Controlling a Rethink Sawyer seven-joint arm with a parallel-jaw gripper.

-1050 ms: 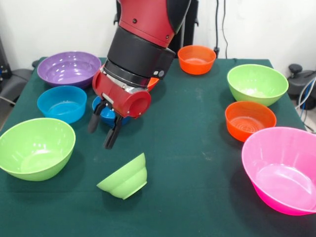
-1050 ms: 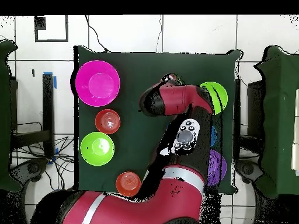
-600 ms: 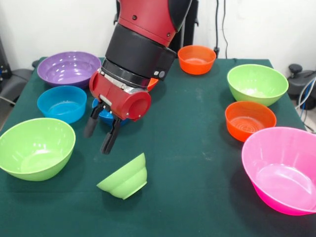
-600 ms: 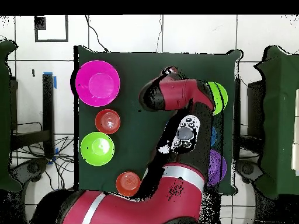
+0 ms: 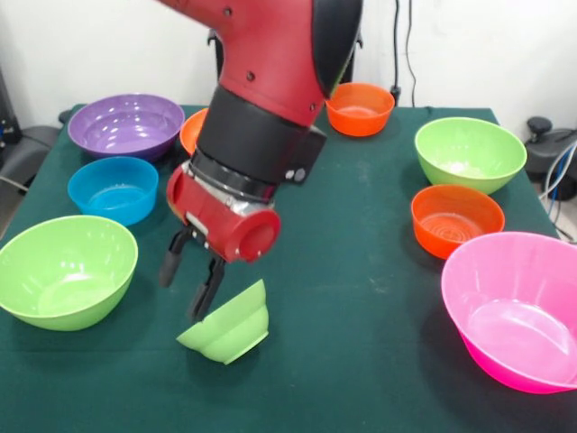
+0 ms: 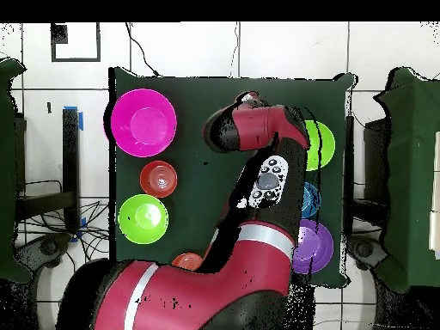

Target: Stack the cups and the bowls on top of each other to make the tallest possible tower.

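Gripper [image 5: 187,280] spread, just above tipped sm green bowl [image 5: 227,327]; lg green bowl [image 5: 65,270] beside

Pretty sure I'm parked in a robotics lab or test room, not anyone's home. My worktop [image 5: 361,225] is covered in a dark green cloth and stands on a white tiled floor [image 6: 284,51] with plain white walls [image 5: 487,45] behind it. Black cables [image 5: 397,45] hang down the wall, and more trail over the floor beside the worktop. The black feet of my stand sit at both ends. There's also a black square outline [image 6: 76,41] marked on the floor tiles.
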